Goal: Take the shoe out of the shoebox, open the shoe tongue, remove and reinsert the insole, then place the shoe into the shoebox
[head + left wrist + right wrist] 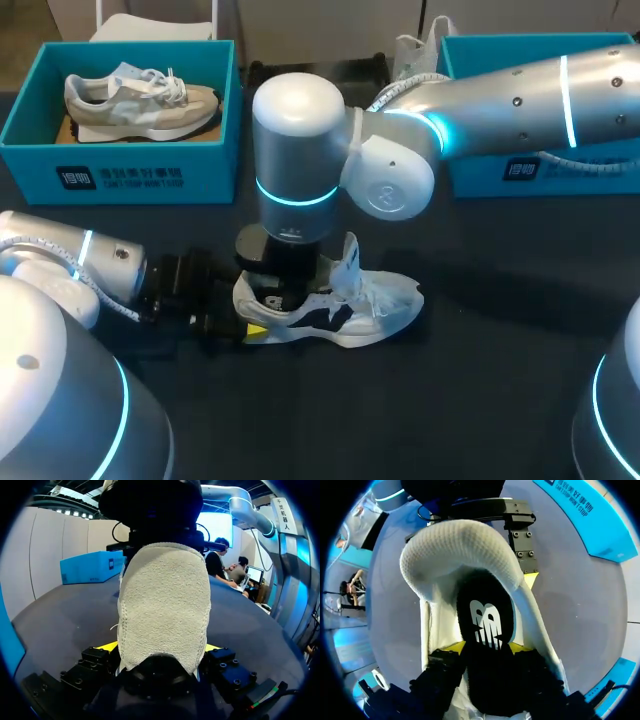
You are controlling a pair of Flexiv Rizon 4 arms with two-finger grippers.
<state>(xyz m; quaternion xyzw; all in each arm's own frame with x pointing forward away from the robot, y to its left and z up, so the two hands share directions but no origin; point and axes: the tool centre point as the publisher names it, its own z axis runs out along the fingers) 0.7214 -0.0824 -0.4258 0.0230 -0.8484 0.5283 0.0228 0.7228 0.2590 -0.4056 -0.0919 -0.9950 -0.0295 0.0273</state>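
A white shoe (378, 300) with dark patches lies on its sole in the middle of the dark table, toe to the right. My left gripper (250, 328) comes in low from the left, and its yellow tips press on both sides of the heel (165, 605). My right arm reaches over from the right, its gripper (285, 295) pointing straight down into the shoe's opening. In the right wrist view the black insole (487, 615) with a white logo sits inside the shoe (455, 545), and my right gripper (486, 647) has its yellow tips against both edges of it.
A teal shoebox (120, 175) at the back left holds a beige shoe (140, 100). Another teal shoebox (540, 165) stands at the back right, partly behind my right arm. Bare dark tabletop lies in front of the shoe and to its right.
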